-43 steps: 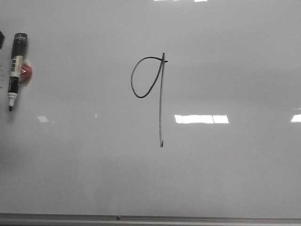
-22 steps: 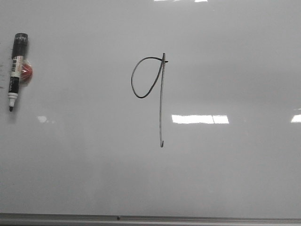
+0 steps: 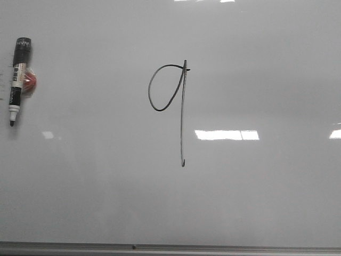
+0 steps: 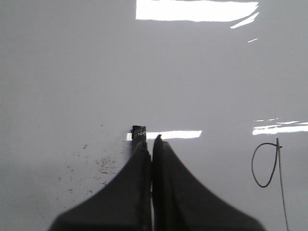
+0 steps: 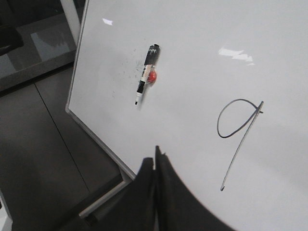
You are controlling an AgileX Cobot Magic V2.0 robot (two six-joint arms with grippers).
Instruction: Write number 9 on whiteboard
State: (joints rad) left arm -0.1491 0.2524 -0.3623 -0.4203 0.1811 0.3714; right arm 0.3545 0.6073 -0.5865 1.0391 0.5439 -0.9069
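Observation:
The number 9 (image 3: 182, 117) is drawn in thin black line at the middle of the whiteboard (image 3: 256, 202). It also shows in the left wrist view (image 4: 282, 183) and the right wrist view (image 5: 242, 145). A black-capped marker (image 3: 17, 80) lies on the board at the far left, free of both grippers. My left gripper (image 4: 151, 140) is shut and empty, with the marker's cap end (image 4: 139, 132) just past its fingertips. My right gripper (image 5: 155, 161) is shut and empty, over the board's near corner edge. Neither gripper shows in the front view.
A small red object (image 3: 31, 81) sits against the marker. A grey metal strip (image 3: 170, 248) runs along the board's near edge. Dark specks (image 4: 101, 163) mark the board near the marker. Beyond the board's side edge (image 5: 96, 139) lies dark floor (image 5: 38, 159).
A dark shape at the front view's far left edge, beside the marker's cap, has left the view. The marker and the drawn 9 have not moved.

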